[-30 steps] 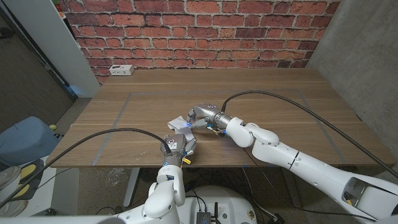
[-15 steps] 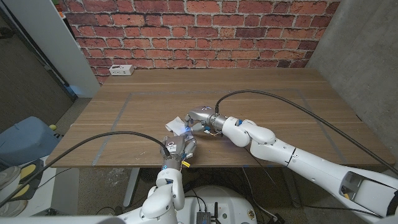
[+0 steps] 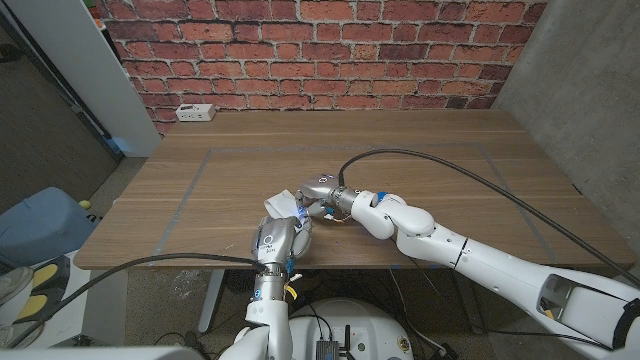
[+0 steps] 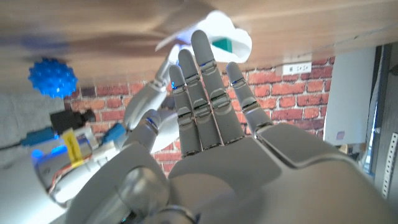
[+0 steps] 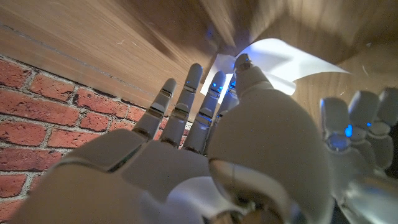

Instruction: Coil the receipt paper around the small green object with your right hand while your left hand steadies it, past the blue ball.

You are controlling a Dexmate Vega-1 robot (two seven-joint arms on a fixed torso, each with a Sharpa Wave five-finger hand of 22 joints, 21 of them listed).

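Two robot hands are crowded around one little patch near the front edge of the wooden table [image 3: 420,150]. Going left to right in the head view: the left hand [image 3: 279,240] comes up from the front edge, and the left wrist view shows its fingers [image 4: 202,93] straight and side by side, reaching toward the receipt paper [image 3: 283,201] with nothing actually held in them. The paper is a crumpled white strip just beyond those fingertips, and the left wrist view catches the small green object [image 4: 222,45] tucked inside a white curl of it. That same view has the spiky blue ball [image 4: 52,78] sitting on the wood off to one side, apart from the paper.

Next over is the right hand [image 3: 322,192], right up against the paper's edge. From the right wrist view its fingers are stretched out beside the paper with the thumb reaching at it, but honestly I can't tell whether it's pinching the strip or not.

Back left, a white power strip [image 3: 195,113] lies by the brick wall [image 3: 320,50].
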